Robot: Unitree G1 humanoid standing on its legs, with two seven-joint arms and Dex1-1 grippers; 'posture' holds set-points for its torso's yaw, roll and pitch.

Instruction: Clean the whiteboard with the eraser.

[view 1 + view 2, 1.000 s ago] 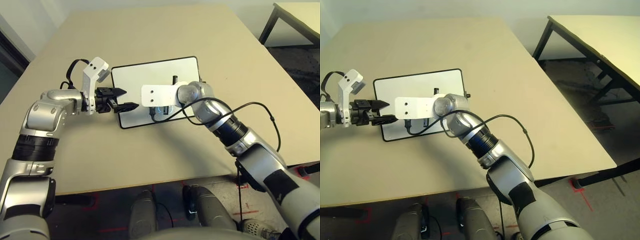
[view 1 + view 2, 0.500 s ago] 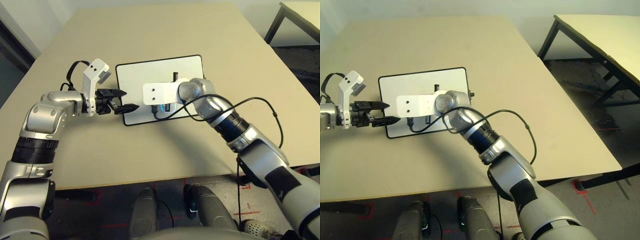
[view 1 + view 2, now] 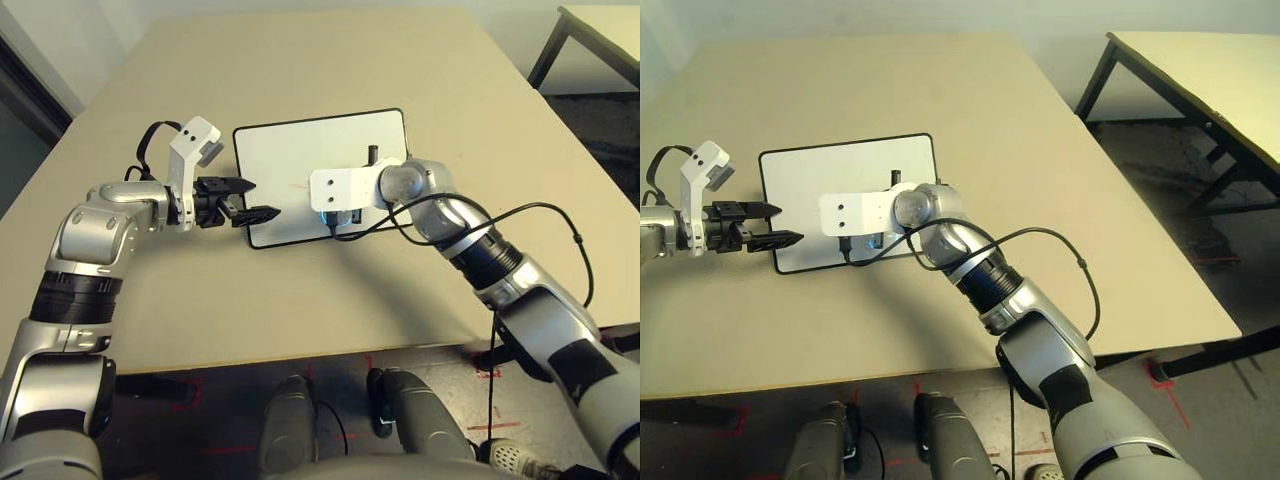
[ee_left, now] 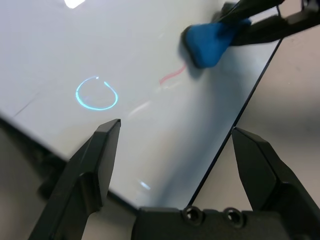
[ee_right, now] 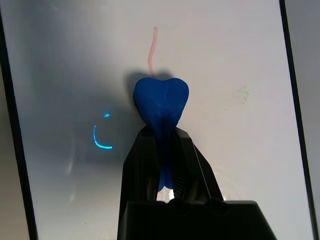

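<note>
**Eraser pressed to the board, just short of a red mark**

The right arm (image 3: 470, 240) is sitting further toward the board's right side than a second ago, its white wrist plate now just right of the middle of the board; the left arm (image 3: 95, 225) is staying where it was. The whole picture has also shifted a little, so the camera has moved.

The whiteboard (image 3: 300, 150) is lying flat on the tan table (image 3: 300, 60). The left gripper (image 3: 262, 200) is hovering at the board's left edge, fingers (image 4: 95, 165) apart — straddling the board's near corner with nothing between them.

The right gripper (image 5: 165, 145) is clamping the blue eraser (image 5: 161, 102) between its closed fingers; the eraser's squashed tip is sticking out past the fingertips and pressing on the board, touching the end of a thin red line (image 5: 152, 47).
</note>
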